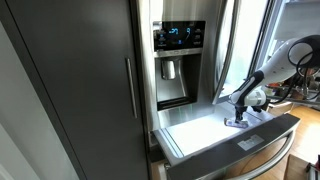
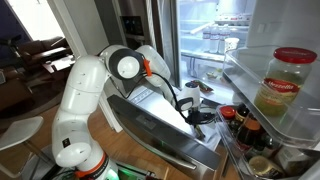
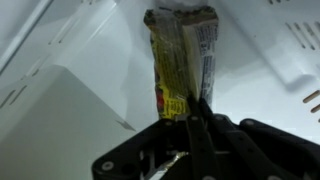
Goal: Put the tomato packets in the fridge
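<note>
One tall silver fridge takes up most of what we see, with its blue-lit display above the water dispenser. In an exterior view the upper compartment stands open and lit, and a door shelf close to the camera carries a big jar with a red lid.

Below, the wide drawer is pulled out, showing its white lining; in an exterior view we see its dark front panel tilted toward us.

The white arm reaches over that front and down into the drawer, and in an exterior view it comes in from the right edge. Its black end hangs low above the white floor, near the drawer's front.

In the wrist view the fingers are drawn together, and they seem to pinch the lower end of a packet. The packet stands out straight from the fingertips against the white lining, one face yellow and red, the other pale silver with small print. We cannot read the print. In one exterior view the packet shows as a small pale strip at the fingers; in the other it is hard for us to pick out.
</note>
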Available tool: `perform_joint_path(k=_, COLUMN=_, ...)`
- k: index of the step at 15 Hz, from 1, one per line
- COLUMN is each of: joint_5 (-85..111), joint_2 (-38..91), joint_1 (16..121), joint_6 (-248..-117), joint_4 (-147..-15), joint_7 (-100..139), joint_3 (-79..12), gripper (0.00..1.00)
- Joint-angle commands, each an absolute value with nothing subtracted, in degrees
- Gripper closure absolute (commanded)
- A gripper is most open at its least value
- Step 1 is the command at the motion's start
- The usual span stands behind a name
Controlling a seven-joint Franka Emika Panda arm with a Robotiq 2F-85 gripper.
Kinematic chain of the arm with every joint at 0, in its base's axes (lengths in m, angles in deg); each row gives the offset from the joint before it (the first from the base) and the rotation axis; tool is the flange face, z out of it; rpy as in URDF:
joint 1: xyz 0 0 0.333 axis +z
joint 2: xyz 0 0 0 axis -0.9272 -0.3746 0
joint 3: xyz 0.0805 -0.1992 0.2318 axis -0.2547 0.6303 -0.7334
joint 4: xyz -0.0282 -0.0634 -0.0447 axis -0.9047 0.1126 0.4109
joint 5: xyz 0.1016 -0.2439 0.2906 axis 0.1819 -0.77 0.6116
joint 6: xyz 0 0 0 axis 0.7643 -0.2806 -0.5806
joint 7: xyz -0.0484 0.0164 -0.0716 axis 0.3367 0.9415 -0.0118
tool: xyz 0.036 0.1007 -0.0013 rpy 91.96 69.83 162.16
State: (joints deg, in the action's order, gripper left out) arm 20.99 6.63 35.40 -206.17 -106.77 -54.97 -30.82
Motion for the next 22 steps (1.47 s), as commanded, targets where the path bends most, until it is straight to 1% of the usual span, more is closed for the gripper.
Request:
perform_joint_path(k=1, joint_5=19.7, joint_2=5.7, joint_1=33.4, joint_6=-206.7, joint_4=-106.1, joint_7=-55.8, joint_3=-32.5, gripper=1.00)
perform_joint_path(k=10, joint_5=19.9, joint_2=12.5, joint_1=36.1, joint_6=-205.0, joint_4=-108.5, joint_7=-54.0, joint_3=-33.8, gripper=1.00)
perform_joint_path(k=14, joint_5=17.7, joint_2=17.3, joint_1=39.9, joint_6=-203.1, joint_4=-109.2, joint_7=-50.2, joint_3=-30.4, gripper=1.00)
perform_joint_path(k=19, joint_5=17.9, joint_2=23.7, joint_1=41.4, joint_6=-198.4, joint_4=-109.6, joint_7=-48.1, joint_3=-29.4, gripper=1.00)
perform_joint_path(k=20, joint_5=17.8, joint_2=24.4, joint_1=41.4, joint_6=-197.4, joint_4=-109.5, joint_7=-48.9, joint_3=-29.3, gripper=1.00)
perform_joint_path(k=21, joint_5=19.5, joint_2=21.4, joint_1=41.0, joint_6=-199.3, joint_4=-107.6, joint_7=-49.7, joint_3=-30.1, gripper=0.99)
perform_joint_path(k=22, joint_5=19.6, joint_2=22.4, joint_1=41.2, joint_6=-198.3, joint_4=-107.7, joint_7=-49.7, joint_3=-29.9, gripper=0.99)
